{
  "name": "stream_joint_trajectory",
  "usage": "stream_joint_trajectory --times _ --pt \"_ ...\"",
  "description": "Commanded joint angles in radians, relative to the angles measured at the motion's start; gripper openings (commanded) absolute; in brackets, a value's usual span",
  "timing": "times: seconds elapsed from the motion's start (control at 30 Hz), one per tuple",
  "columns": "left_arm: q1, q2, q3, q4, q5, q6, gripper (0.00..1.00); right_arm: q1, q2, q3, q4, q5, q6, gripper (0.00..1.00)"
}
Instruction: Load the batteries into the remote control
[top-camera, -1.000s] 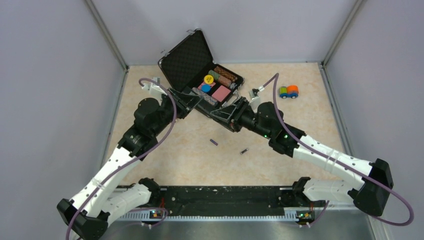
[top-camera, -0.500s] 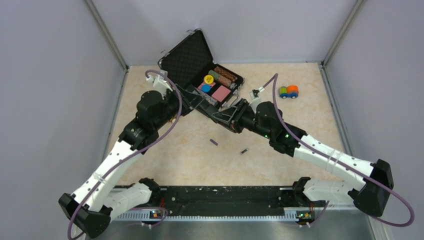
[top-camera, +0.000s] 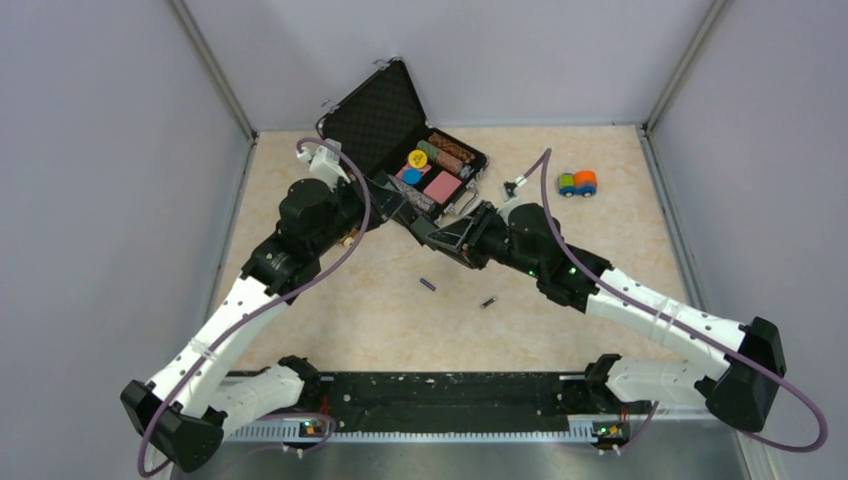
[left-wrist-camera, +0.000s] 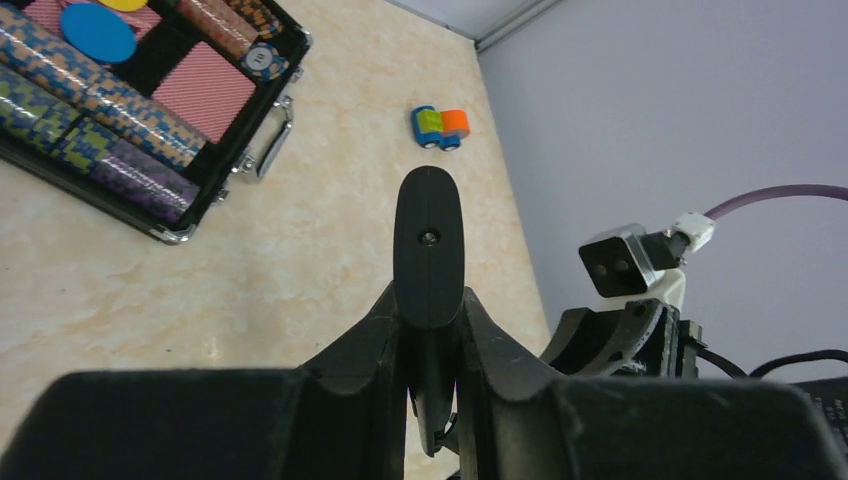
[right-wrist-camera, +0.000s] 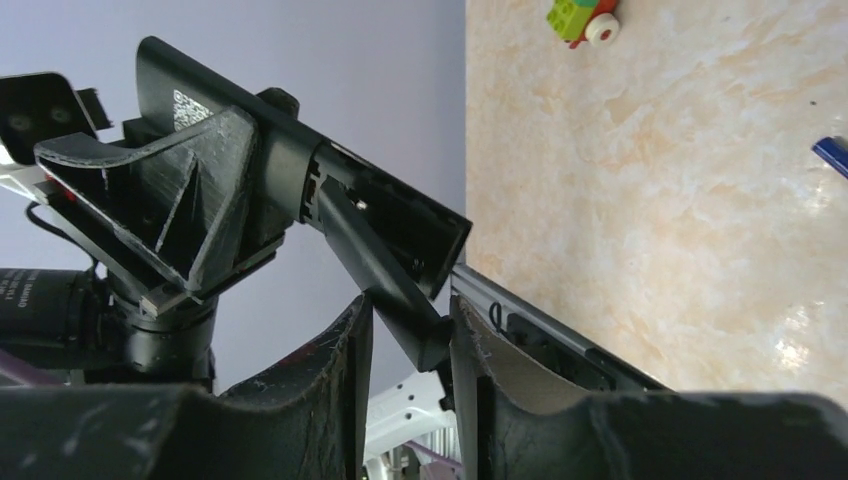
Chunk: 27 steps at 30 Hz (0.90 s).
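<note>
Left wrist | remote control (left-wrist-camera: 428, 240) pinched in left claw (left-wrist-camera: 432, 305) (right claw (right-wrist-camera: 410, 315) too)

Pale lavender-grey walls (top-camera: 100, 150) box in the counter (top-camera: 380, 320) on its left, far and right edges, with metal posts (top-camera: 215, 75) at both far corners. The top is beige, marbled and evenly lit. A black rail (top-camera: 450, 390) runs along the near edge.

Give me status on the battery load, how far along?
Done: remote control is held off the table. In hand: left gripper and right gripper both clamp it; can't tell if it's opened. Left: purple battery and dark battery lie loose on the table, neither loaded.
</note>
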Motion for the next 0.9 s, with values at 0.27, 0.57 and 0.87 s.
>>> stream_joint_trajectory --times 0.27,0.57,0.87 --pt "0.002 0.016 -0.024 0.040 -0.033 0.067 0.00 -0.015 0.037 0.006 -0.004 -0.008 -0.013 0.23" --pt "0.002 0.026 -0.040 0.023 -0.073 0.100 0.00 -0.031 0.004 -0.023 0.205 0.003 -0.036 0.00" --pt "0.004 0.013 -0.060 -0.048 -0.164 0.138 0.00 -0.079 -0.044 0.048 0.136 0.063 -0.148 0.00"
